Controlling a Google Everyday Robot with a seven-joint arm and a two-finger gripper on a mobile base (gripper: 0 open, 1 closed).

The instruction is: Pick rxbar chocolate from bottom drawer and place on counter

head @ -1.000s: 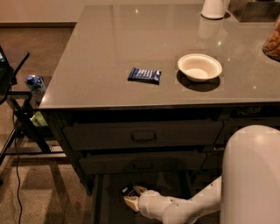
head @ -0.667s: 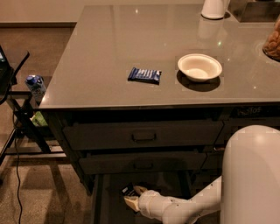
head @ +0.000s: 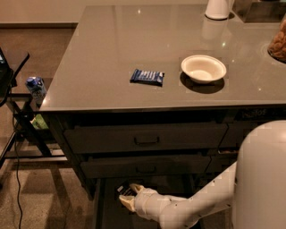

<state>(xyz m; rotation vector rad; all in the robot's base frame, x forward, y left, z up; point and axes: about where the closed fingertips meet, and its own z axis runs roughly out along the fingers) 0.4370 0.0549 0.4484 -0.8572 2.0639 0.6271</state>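
Observation:
The bottom drawer (head: pixel 105 211) stands pulled out under the two handled drawers. Over its back left, my gripper lifts the rxbar chocolate (head: pixel 124 190), a small black wrapper with white print. My gripper (head: pixel 130 197) reaches over the drawer from the right and holds the bar, partly covering it. My white arm hides the drawer's right side. The glossy grey counter (head: pixel 111 49) spreads above the drawers.
A blue-wrapped bar (head: pixel 147 76) and a white bowl (head: pixel 203 68) lie on the counter. A white vessel (head: pixel 217 8) stands at the back and a jar (head: pixel 279 42) at the right edge. A stand with a blue carton (head: pixel 35 87) is left of the cabinet.

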